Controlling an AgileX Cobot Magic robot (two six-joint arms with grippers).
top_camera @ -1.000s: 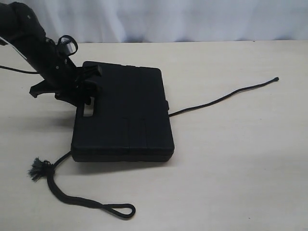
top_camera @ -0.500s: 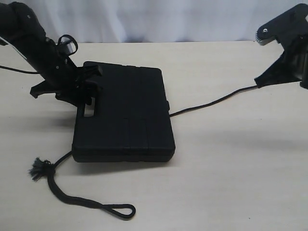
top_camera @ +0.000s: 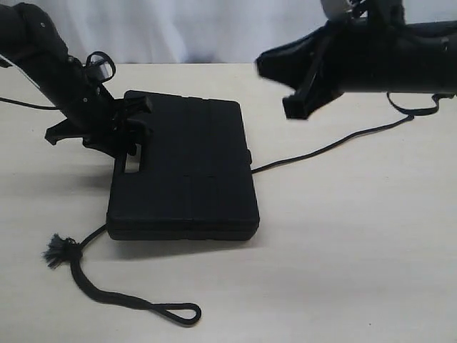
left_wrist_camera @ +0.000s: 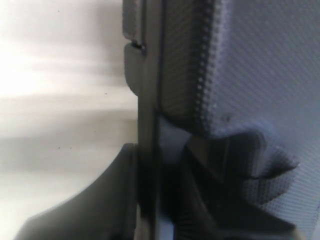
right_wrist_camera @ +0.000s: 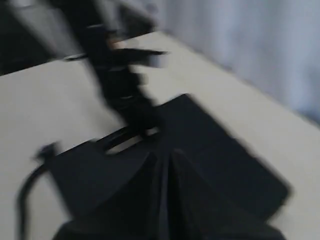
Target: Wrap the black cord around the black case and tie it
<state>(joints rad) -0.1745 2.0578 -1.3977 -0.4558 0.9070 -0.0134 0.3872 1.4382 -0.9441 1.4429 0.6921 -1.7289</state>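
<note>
The black case (top_camera: 186, 164) lies on the table, its handle end raised a little. My left gripper (top_camera: 132, 127) is shut on the case's rim beside the handle slot (top_camera: 130, 164); the left wrist view shows that rim (left_wrist_camera: 149, 125) pinched between the two fingers (left_wrist_camera: 90, 210). The black cord (top_camera: 321, 148) runs out from under the case to the right. On the near left its tufted knot (top_camera: 57, 250) and looped strap end (top_camera: 178, 312) lie on the table. My right gripper (top_camera: 265, 66) hangs shut and empty above the table, right of the case (right_wrist_camera: 215, 150).
A white curtain (top_camera: 235, 28) backs the table's far edge. The right arm (top_camera: 385, 53) stretches across the upper right, with its own cable loop (top_camera: 410, 107) hanging under it. Bare tabletop (top_camera: 343, 250) spreads in front and to the right.
The right arm has swung in from beyond the right edge, leftward over the table toward the case. The left gripper, case and cord have stayed put.
</note>
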